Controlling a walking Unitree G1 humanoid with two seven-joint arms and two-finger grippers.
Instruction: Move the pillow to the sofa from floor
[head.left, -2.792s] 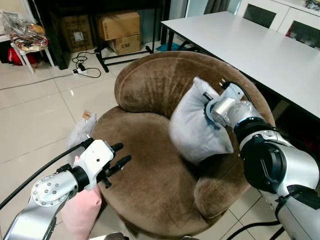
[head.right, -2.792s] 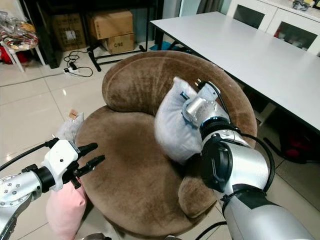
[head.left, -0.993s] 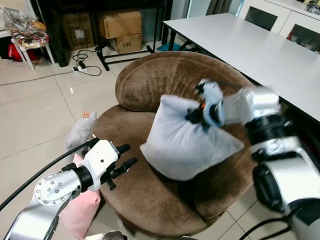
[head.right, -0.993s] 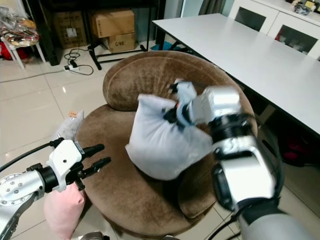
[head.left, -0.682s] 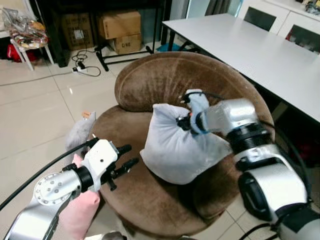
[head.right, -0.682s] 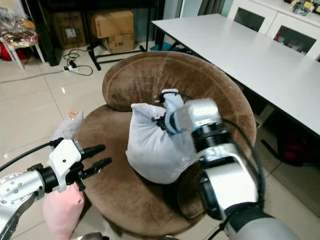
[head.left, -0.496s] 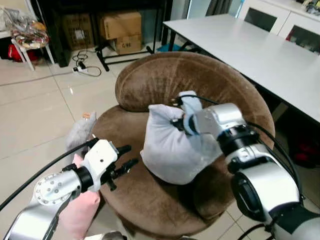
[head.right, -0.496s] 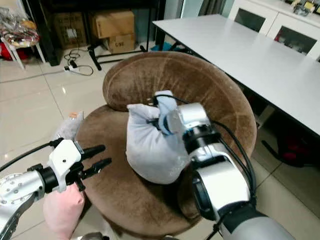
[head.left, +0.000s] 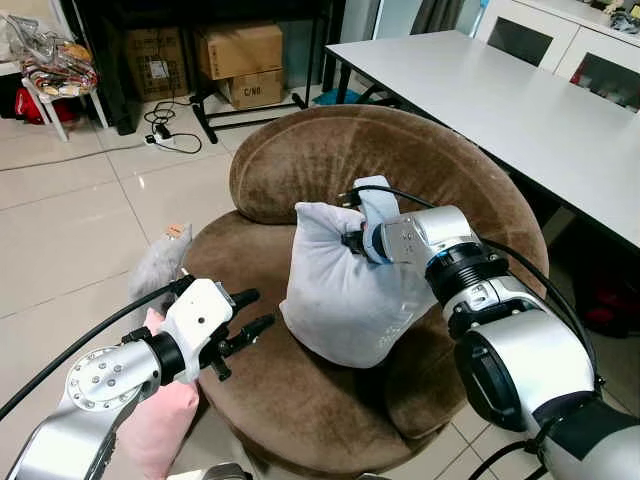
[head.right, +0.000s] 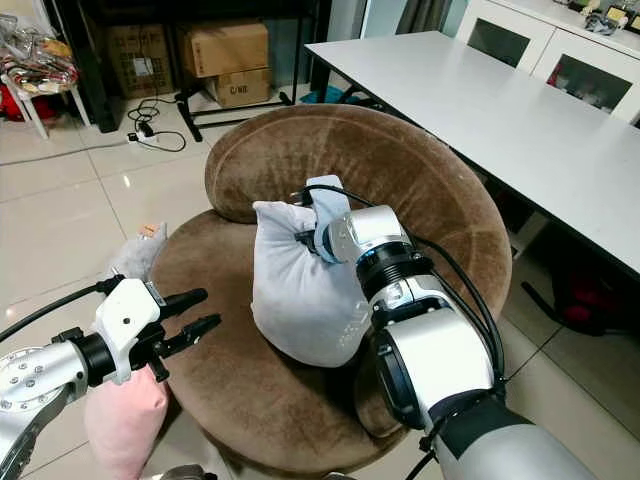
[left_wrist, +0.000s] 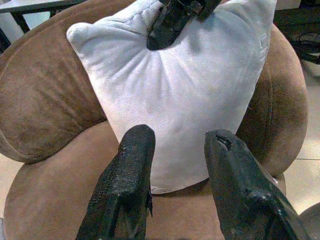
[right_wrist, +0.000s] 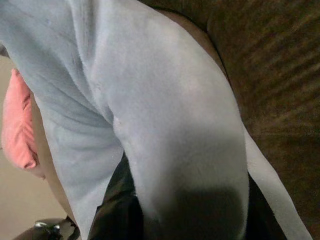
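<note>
Note the pillow (head.left: 340, 290): pale grey cloth, soft and matt, puckered into folds where your right gripper (head.left: 352, 240) pinches its top edge. Beneath it the sofa (head.left: 310, 170) is brown plush, velvety, with a short nap and dull sheen. Your left gripper (left_wrist: 175, 165) has black fingers (left_wrist: 127, 185) with a rough, grainy matt finish. Below that gripper lies a pink pillow (head.left: 160, 425) of smooth cloth, on glossy pale floor tiles (head.left: 70, 230). Right of your right gripper, the table (head.left: 520, 100) looks smooth, white, matt.

Grey pillow (right_wrist: 165, 130) bunched close to lens, brown sofa (right_wrist: 270, 65) behind, pink cushion (right_wrist: 17, 130) at edge.
</note>
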